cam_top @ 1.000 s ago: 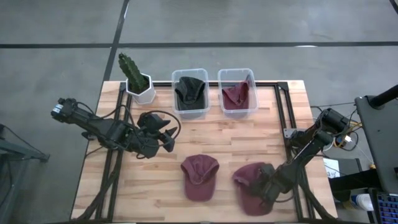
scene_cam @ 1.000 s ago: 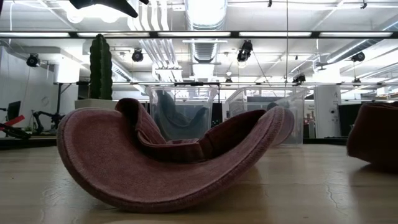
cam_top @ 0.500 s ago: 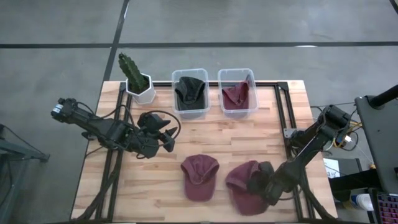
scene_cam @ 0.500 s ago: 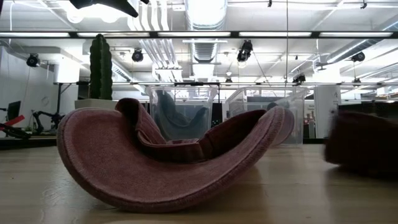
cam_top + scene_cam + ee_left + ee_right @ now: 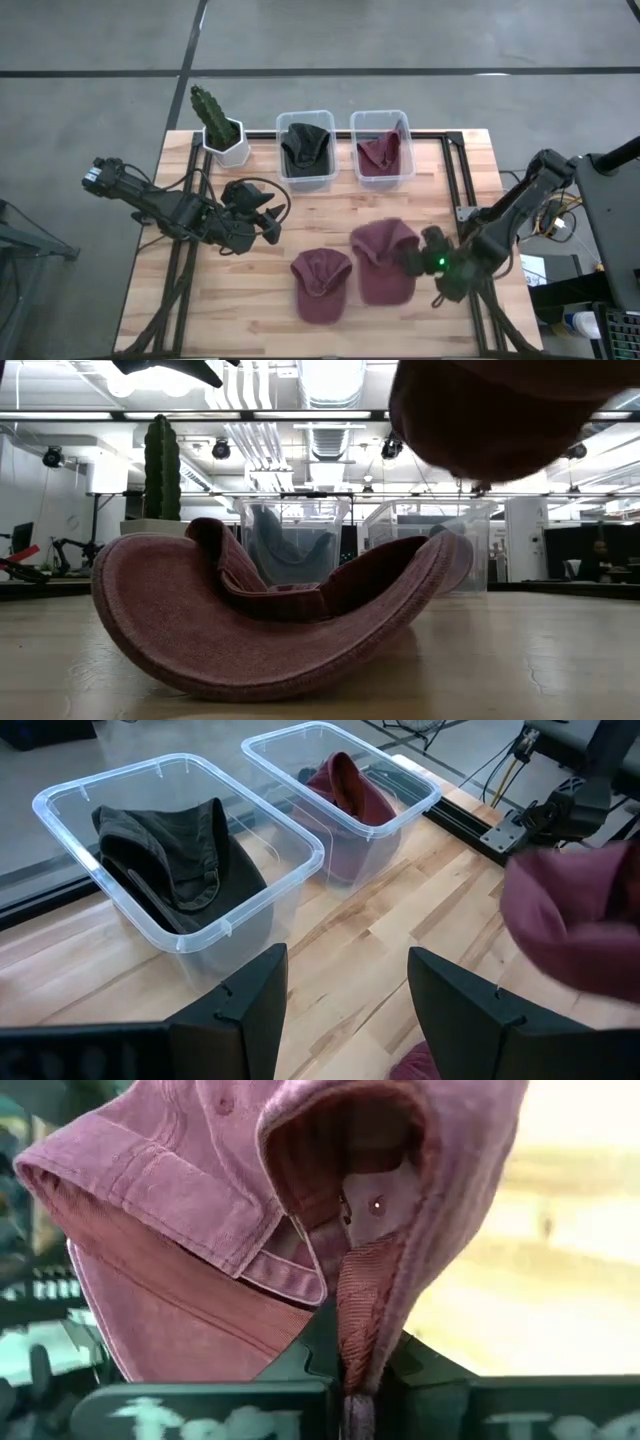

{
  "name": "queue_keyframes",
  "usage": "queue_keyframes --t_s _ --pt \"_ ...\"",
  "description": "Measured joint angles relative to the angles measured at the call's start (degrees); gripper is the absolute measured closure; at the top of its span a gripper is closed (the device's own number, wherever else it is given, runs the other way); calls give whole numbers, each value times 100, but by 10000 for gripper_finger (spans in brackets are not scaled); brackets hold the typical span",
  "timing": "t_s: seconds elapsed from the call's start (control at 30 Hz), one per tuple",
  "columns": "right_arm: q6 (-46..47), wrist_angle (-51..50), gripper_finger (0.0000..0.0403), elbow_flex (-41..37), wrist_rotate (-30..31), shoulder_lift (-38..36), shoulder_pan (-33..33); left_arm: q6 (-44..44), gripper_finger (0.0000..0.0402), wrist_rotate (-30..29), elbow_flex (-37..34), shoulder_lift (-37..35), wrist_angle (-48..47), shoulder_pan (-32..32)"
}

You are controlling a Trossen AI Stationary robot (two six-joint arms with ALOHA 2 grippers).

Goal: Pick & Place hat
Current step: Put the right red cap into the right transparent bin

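A maroon hat (image 5: 383,262) is up in the air at my right gripper (image 5: 416,263), which is shut on it. In the low view this hat (image 5: 490,410) floats high above the wood. A second maroon hat (image 5: 322,285) lies on the table just to its left, resting on its curved underside (image 5: 270,670). My left gripper (image 5: 268,222) waits open over the table's left half, and its wrist view (image 5: 350,1020) looks toward the two bins. My right gripper pinches the hat's rear edge at the fabric strap (image 5: 360,1315) below the back opening, between its two fingers. The fingers come angled down from the table's right. The hat is lifted clear of the table and reaches out from the fingers toward the table's left.
Two clear bins stand at the far edge: one (image 5: 305,150) holds a dark hat, the other (image 5: 380,147) a maroon hat. A cactus in a white pot (image 5: 222,128) stands at the far left. A black frame rail (image 5: 462,190) runs along the right side.
My right gripper has risen and moved toward the far edge and the table's left, carrying the maroon hat. The hat lay on the table near the right front corner and now is lifted clear, beside the other maroon hat.
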Motion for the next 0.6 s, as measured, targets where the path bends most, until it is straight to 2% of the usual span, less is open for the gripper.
queue_keyframes --t_s 0.23,0.43,0.6 --pt "-809 -538 394 0 167 -866 -676 0 202 4 0 0 0 -2" --pt "-1785 -847 394 0 154 -1647 -1504 0 202 7 0 0 0 0" --pt "-2857 -855 394 0 -187 -2172 -2429 0 202 7 0 0 0 -1"
